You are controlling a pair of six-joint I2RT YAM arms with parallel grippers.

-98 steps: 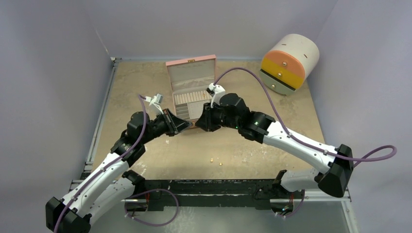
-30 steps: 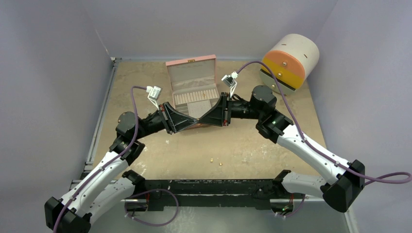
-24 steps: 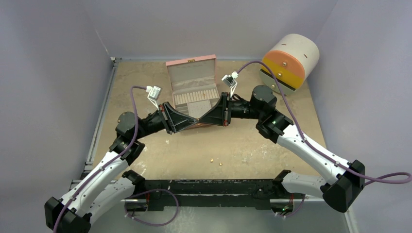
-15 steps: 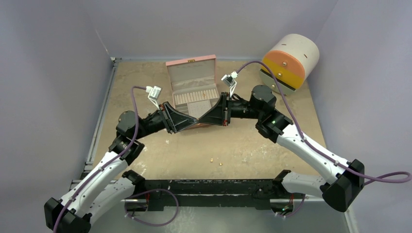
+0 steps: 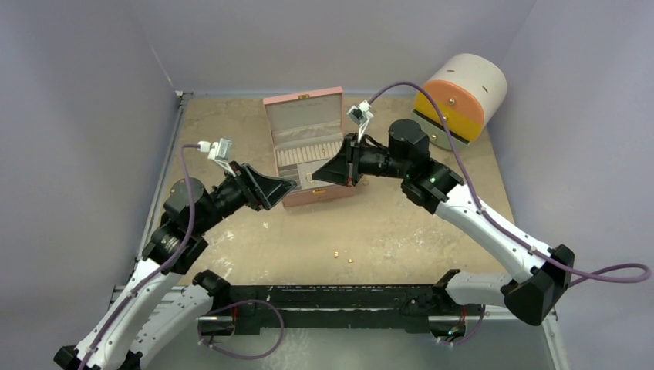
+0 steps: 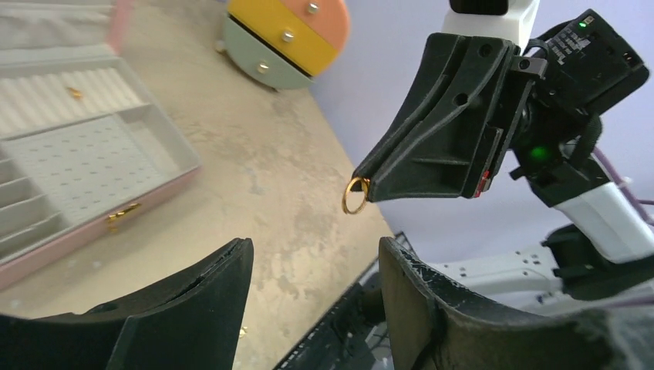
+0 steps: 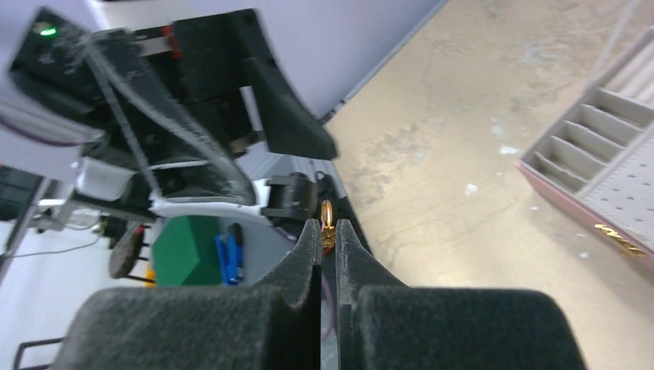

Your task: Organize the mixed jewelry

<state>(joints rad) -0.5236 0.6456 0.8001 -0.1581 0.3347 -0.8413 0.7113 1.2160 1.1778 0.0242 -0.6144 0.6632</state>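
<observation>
A small gold-coloured ring (image 6: 355, 195) is pinched at the very tips of the right gripper (image 7: 328, 230). Its jaws are pressed together on the lower edge of the ring, and most of the ring stands clear beyond the tips. The left gripper (image 6: 312, 258) faces it with its jaws well apart and nothing between them; the ring hangs ahead of that gap, not inside it.

Below both grippers lies the pink jewellery box with a raised lid and grey lined compartments (image 5: 308, 199). One tiny gold stud (image 6: 75, 92) sits in its ribbed row. Two more tiny gold pieces (image 5: 337, 253) (image 5: 349, 260) lie close together on the beige table (image 5: 401, 231), near its front edge. A round white cabinet with orange, yellow and grey-green drawers (image 5: 460, 96) rests tilted in the far right corner.

Both arms reach forward and inward, so the grippers point at each other, apart, over the front of the box.
</observation>
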